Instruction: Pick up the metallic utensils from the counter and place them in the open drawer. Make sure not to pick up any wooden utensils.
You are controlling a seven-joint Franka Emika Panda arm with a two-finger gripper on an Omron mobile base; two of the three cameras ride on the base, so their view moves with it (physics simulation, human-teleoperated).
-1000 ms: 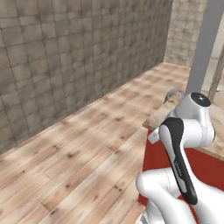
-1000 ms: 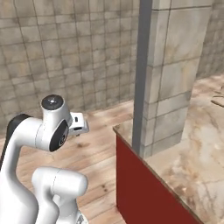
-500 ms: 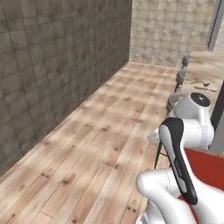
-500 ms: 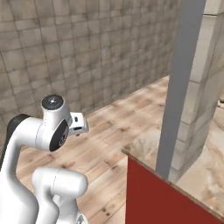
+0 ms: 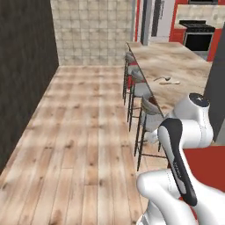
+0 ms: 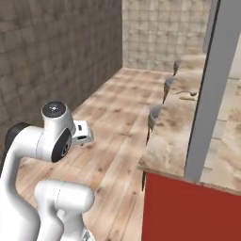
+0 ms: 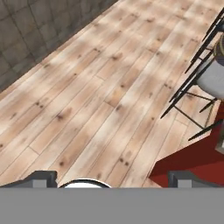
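Beige veined counter (image 5: 176, 66) carries two small utensils (image 5: 166, 81) far off; pincer (image 7: 111, 179) gapes wide, empty, over floorboards (image 7: 87, 87).

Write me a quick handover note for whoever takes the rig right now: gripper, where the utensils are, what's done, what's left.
Gripper: open and empty, pointing down at the wooden floor beside a stool.
Utensils: small ones lie far down the counter, near its stool-side edge: a grey metal spoon and, beside it, a tan wooden spoon. Too small here to pick out the knife.
Done: nothing picked up, judging by the empty gripper and the utensils on the counter.
Left: get within reach of the utensils, take the metal ones, put them in the drawer, and leave the wooden spoon.
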